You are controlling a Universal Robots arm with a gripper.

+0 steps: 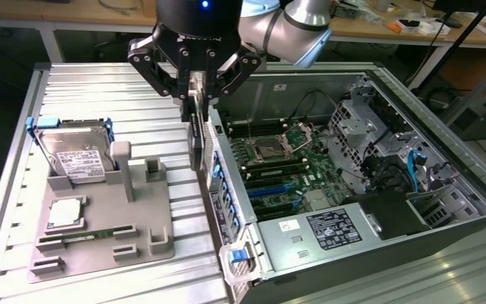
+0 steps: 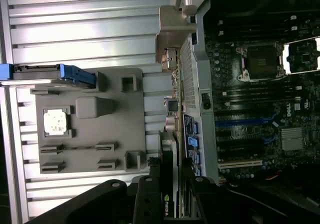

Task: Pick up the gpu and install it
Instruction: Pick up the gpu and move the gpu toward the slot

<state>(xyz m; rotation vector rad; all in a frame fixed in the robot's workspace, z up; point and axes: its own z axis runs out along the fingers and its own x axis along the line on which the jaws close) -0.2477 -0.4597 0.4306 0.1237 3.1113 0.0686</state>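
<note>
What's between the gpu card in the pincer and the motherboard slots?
The pincer holds the thin black expansion card on edge just outside the open dark computer case. The case's perforated metal rear wall stands between card and blue motherboard slots. Nothing else visible does.

A black gripper (image 1: 197, 95) and dark gpu (image 1: 197, 142) stand out against a ribbed silver table (image 1: 99, 88), a grey holder (image 1: 142, 212), a white-labelled hard drive (image 1: 78, 161) and a green motherboard (image 1: 315, 166) with blue slots (image 1: 267, 189).
</note>
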